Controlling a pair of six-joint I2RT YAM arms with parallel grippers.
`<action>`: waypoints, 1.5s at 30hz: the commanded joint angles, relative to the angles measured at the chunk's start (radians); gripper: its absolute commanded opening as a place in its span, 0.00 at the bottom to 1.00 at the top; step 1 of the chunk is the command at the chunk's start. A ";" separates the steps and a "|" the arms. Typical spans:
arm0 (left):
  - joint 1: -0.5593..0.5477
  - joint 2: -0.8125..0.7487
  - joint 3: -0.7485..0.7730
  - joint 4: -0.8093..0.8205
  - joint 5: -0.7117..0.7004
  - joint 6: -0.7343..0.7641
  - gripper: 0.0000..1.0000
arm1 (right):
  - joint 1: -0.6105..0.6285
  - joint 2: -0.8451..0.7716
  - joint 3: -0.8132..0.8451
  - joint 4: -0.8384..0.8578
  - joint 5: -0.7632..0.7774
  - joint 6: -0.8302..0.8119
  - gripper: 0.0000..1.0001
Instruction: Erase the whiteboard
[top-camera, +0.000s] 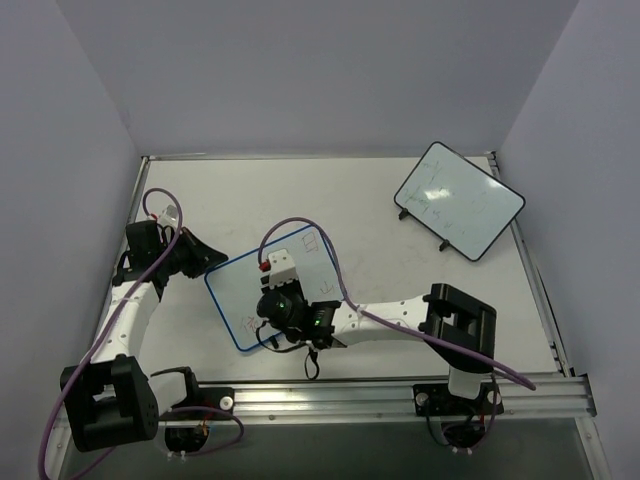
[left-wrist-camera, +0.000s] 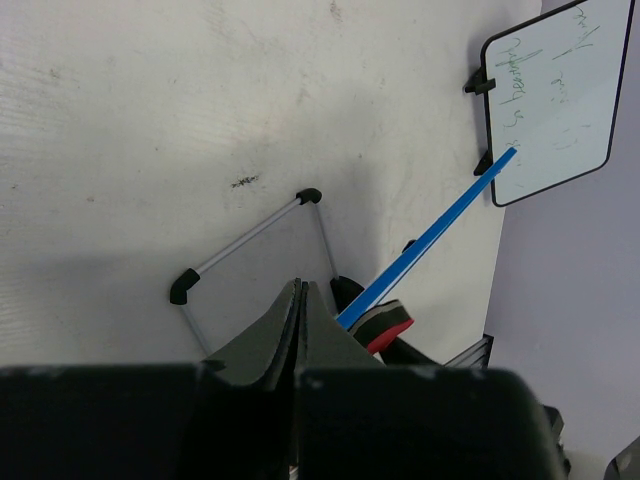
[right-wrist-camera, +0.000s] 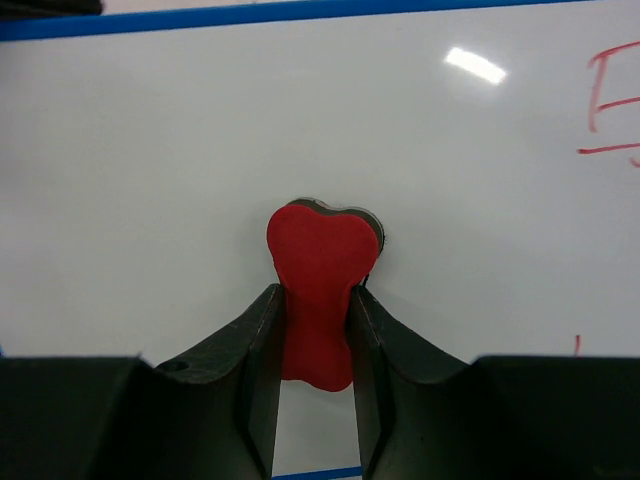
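Observation:
The whiteboard (top-camera: 305, 262), white with a blue rim, lies at the table's middle and carries red marks (right-wrist-camera: 610, 100) on its right part. In the left wrist view its blue rim (left-wrist-camera: 430, 240) shows edge-on. My right gripper (right-wrist-camera: 315, 300) points down over the whiteboard (right-wrist-camera: 150, 150) and is shut on a red eraser (right-wrist-camera: 320, 280), which presses on the white surface. From above, that gripper (top-camera: 280, 300) hides the eraser. My left gripper (left-wrist-camera: 300, 292) is shut, nothing visible between its fingers. It sits at the board's left edge (top-camera: 212, 262). The eraser (left-wrist-camera: 385, 325) shows just beyond it.
A black-rimmed whiteboard (top-camera: 460, 200) with faint marks stands at the back right, also visible from the left wrist (left-wrist-camera: 560, 100). A silver rail frame with black corners (left-wrist-camera: 250, 240) lies ahead of the left fingers. Grey walls close in the table on three sides.

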 joint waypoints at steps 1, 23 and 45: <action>-0.001 -0.015 0.028 -0.009 0.006 0.008 0.02 | 0.034 0.048 0.050 -0.004 0.000 -0.011 0.00; -0.001 -0.015 0.055 -0.024 0.011 0.015 0.02 | -0.151 -0.193 -0.106 -0.041 -0.022 0.009 0.00; -0.201 0.270 0.400 -0.029 -0.284 -0.020 0.22 | -0.388 -0.228 0.013 -0.070 -0.175 -0.069 0.00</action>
